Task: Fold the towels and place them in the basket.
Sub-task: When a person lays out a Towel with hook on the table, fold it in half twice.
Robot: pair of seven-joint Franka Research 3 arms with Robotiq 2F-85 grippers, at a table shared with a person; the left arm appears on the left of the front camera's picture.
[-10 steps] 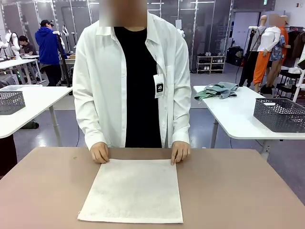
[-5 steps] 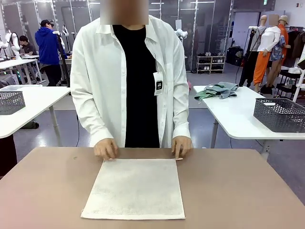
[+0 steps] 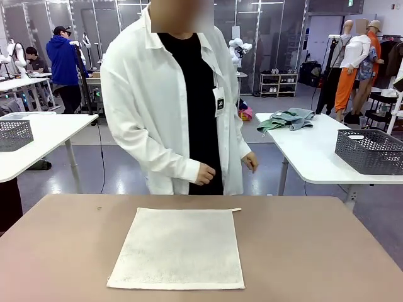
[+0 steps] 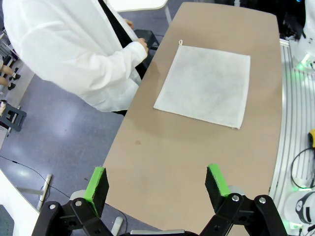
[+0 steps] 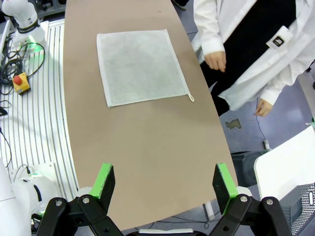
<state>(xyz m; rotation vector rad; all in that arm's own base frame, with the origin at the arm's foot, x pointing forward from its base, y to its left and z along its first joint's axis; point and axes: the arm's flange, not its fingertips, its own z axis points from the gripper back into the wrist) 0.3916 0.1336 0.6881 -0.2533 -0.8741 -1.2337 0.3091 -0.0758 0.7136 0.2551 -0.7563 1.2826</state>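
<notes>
Cream towel [image 3: 177, 248] flat, centred towards far edge of table [image 3: 315, 251]; loop [image 3: 237, 209], seemingly, at its far right corner. My left gripper [image 4: 156, 179] and right gripper [image 5: 164, 177] hang wide, empty.

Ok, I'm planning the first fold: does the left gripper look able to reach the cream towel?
Probably yes. The left gripper hangs open above bare table, the towel lies flat with nothing on it, and the person's hands are off the table.
</notes>
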